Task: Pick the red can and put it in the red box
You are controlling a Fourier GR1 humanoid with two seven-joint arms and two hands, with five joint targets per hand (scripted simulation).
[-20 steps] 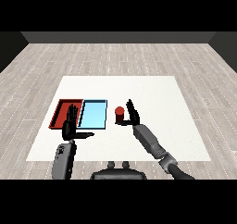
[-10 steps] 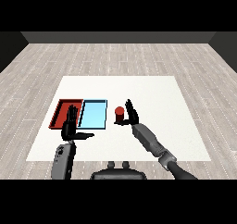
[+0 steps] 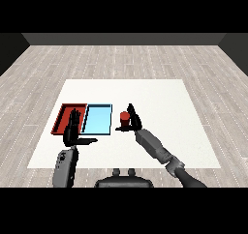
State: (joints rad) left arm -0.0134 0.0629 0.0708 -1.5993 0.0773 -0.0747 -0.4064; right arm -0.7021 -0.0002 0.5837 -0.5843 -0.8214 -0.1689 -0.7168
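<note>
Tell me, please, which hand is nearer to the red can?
The right hand: it is right beside the red can, open, on the can's right. The left hand is far off to the left, over the red tray.

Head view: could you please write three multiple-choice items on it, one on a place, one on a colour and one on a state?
1. Where is the red can?
A. in the red tray
B. on the table, right of the light blue tray
C. in the light blue tray

2. What colour is the leftmost tray?
A. red
B. green
C. yellow

3. How is the left hand?
A. curled round the can
B. open, fingers straight
C. out of view

Answers: 1 B, the can stands beside the right hand; 2 A, the red tray lies leftmost; 3 B, it holds nothing.
</note>
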